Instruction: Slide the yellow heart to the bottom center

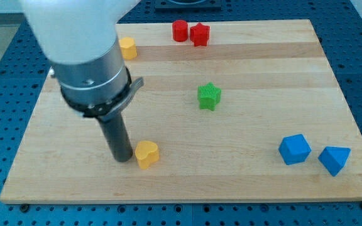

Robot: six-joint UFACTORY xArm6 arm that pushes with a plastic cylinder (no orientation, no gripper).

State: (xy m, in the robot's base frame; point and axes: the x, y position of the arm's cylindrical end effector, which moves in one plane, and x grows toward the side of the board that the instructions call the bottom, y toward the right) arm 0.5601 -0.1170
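My tip (122, 158) sits just left of the yellow heart (147, 154), near the board's (263, 182) bottom.

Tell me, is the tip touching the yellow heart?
Cannot tell. In the camera view my tip sits just left of the yellow heart; no clear gap or contact shows.

Bright, even light, soft short shadows, sharp focus throughout.
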